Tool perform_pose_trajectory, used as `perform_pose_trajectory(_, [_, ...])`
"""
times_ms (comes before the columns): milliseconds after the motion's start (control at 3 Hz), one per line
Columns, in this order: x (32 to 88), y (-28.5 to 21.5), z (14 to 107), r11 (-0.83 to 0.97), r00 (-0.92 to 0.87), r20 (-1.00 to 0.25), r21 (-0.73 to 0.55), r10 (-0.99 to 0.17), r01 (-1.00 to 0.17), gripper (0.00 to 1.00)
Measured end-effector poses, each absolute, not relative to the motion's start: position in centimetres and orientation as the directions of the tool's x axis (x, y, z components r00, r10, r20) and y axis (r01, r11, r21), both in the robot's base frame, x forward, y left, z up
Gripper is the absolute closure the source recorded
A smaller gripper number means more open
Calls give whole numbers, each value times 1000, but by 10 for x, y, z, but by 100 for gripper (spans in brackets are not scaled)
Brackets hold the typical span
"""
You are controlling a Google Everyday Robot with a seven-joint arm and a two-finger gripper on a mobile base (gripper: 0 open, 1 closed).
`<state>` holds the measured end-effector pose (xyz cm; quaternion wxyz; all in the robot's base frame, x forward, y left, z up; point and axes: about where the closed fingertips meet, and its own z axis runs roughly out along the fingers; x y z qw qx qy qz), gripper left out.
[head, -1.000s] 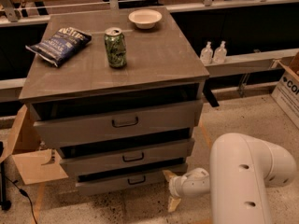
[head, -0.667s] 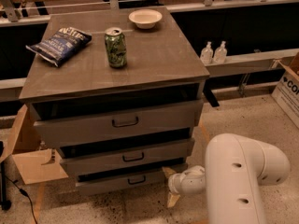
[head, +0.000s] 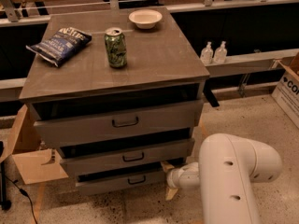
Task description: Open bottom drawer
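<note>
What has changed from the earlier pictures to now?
The arm shifted slightly left, bringing the gripper a little closer to the right end of the bottom drawer. Nothing was grasped. The drawer, can, bowl and bag stayed put.

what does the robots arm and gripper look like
The arm is a thick, smooth white tube with a rounded elbow and two small dark round holes, narrowing to a slimmer white wrist. No cables or lettering show. The gripper, low by the right end of the bottom drawer, looks pale tan.
</note>
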<state>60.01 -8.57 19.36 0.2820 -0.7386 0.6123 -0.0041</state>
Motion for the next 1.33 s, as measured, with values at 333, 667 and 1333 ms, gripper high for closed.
perform_pose_trajectory(333, [608,-75,189,-101,268,-340,-437,-901,-894,0])
perform_pose_trajectory(667, [613,-67,181,-111,279,-336,-442,-900,-890,0])
perform_pose_trajectory(1333, [600,-52,174,-94,266,-361,-428,-894,-899,40])
